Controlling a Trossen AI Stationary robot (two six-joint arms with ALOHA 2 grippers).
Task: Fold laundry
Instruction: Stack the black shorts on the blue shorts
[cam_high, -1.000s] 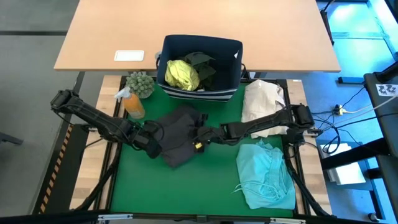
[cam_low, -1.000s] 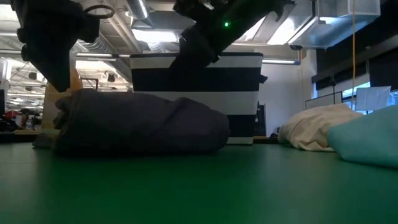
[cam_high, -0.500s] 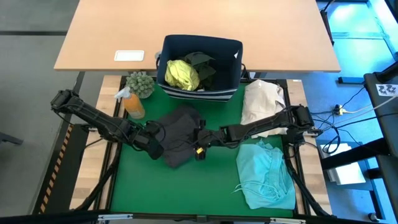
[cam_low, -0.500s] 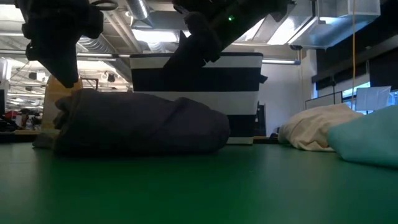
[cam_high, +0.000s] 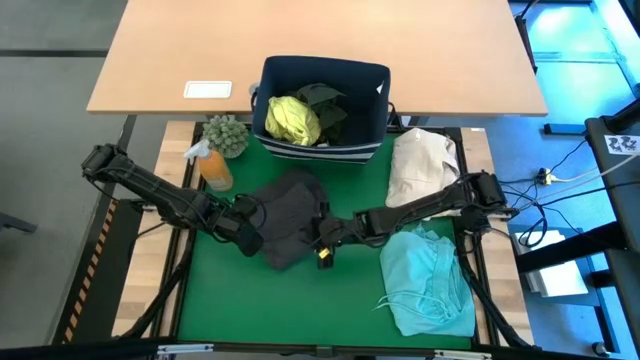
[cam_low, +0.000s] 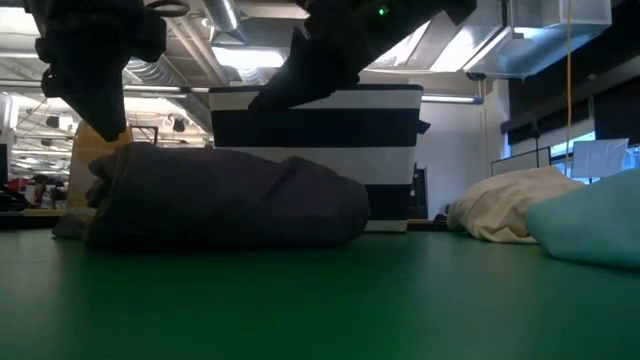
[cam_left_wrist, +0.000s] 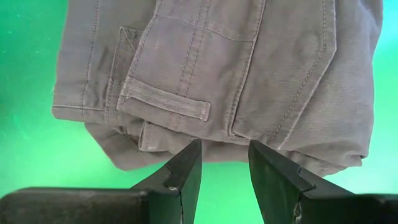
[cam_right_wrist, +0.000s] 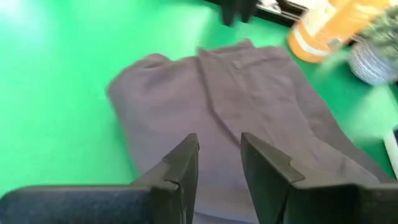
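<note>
1. Now the grey garment (cam_high: 290, 215) lies bunched mid-worktop on the green mat (cam_high: 270, 300), in front of the bin (cam_high: 325, 75).
2. Change over the last second: the right tool (cam_high: 322, 240) has slid along the garment's right edge toward the front of the worktop, and its jaws have narrowed. In the right wrist view a gap shows between its fingers (cam_right_wrist: 180, 165), with no cloth in it; the tool hangs above the garment, empty.
3. Left tool (cam_high: 248, 236): unmoved at the garment's left front edge. Left wrist view shows its fingers (cam_left_wrist: 186, 168) apart, tips just short of the hem, nothing pinched.
4. The garment's outline is unchanged across the second; no fold has been made in that time.
5. Reading: this looks like a repositioning for a grasp on the right side, not a fold. The garment is still lumpy, with waistband and seams doubled under at the front, so it probably needs spreading first.
6. Elsewhere: turquoise garment (cam_high: 430, 280) at front right; yellow-green shirt (cam_high: 290, 118) and a dark piece (cam_high: 325, 102) in the bin; cream bundle (cam_high: 422, 160) at back right. Bottle (cam_high: 213, 168) and plant (cam_high: 226, 133) at back left.
</note>
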